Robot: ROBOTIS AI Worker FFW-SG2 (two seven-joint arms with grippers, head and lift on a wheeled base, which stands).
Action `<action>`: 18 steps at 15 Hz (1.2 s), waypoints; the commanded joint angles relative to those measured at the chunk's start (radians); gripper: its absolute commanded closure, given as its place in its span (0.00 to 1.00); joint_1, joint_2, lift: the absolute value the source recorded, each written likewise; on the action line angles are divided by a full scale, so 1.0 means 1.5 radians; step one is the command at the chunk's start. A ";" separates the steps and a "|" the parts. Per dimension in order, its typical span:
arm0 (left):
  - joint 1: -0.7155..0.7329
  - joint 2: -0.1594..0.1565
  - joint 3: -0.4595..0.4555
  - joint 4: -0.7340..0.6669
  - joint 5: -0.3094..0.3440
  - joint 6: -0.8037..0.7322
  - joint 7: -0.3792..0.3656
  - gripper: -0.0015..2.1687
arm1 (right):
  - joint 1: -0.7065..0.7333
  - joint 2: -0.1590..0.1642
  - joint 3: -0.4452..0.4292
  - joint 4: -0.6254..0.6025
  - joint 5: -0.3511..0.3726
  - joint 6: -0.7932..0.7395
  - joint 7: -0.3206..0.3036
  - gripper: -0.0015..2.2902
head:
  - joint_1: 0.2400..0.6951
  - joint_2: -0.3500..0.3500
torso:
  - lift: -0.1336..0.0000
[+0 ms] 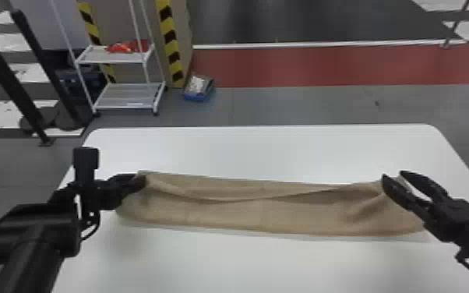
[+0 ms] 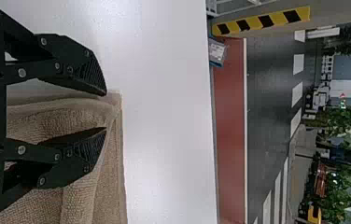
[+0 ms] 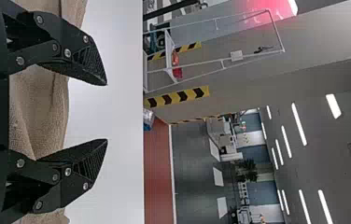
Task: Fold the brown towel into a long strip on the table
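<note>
The brown towel (image 1: 245, 210) lies across the white table as a long, loosely folded strip, with a sagging crease along its upper layer. At the towel's left end, my left gripper (image 1: 141, 182) is over the far corner. In the left wrist view, my left gripper (image 2: 106, 112) is open, its fingers apart with folds of the towel (image 2: 78, 196) between and beneath them. My right gripper (image 1: 392, 175) is at the towel's right end, near its far edge. Seen from the right wrist, my right gripper (image 3: 107, 112) stands half open, with the towel (image 3: 45, 112) behind its spread fingers.
The white table (image 1: 261, 152) has bare surface beyond the towel and in front of it. Past its far edge stand a white shelf rack (image 1: 120, 97) and a blue box (image 1: 198, 87) on the floor. Black metal posts rise at the far left.
</note>
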 commanded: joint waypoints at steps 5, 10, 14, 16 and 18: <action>0.008 -0.001 0.008 -0.013 0.013 0.023 0.000 0.66 | -0.010 -0.008 -0.008 0.023 0.007 -0.013 -0.007 0.24 | 1.00 0.57 | 0.58; 0.062 -0.003 0.033 -0.082 0.027 0.033 -0.002 0.66 | -0.063 -0.045 -0.003 0.167 0.067 -0.091 -0.091 0.24 | 1.00 0.54 | 0.58; 0.088 -0.003 0.048 -0.110 0.039 0.033 -0.003 0.66 | -0.088 -0.049 0.006 0.241 0.093 -0.130 -0.172 0.24 | 1.00 0.50 | 0.58; 0.091 -0.004 0.049 -0.110 0.039 0.033 -0.003 0.66 | -0.090 -0.049 0.022 0.240 0.093 -0.103 -0.179 0.24 | 1.00 0.51 | 0.58; 0.098 -0.005 0.049 -0.113 0.039 0.033 -0.003 0.66 | -0.095 -0.049 0.025 0.242 0.096 -0.079 -0.191 0.24 | 1.00 0.52 | 0.58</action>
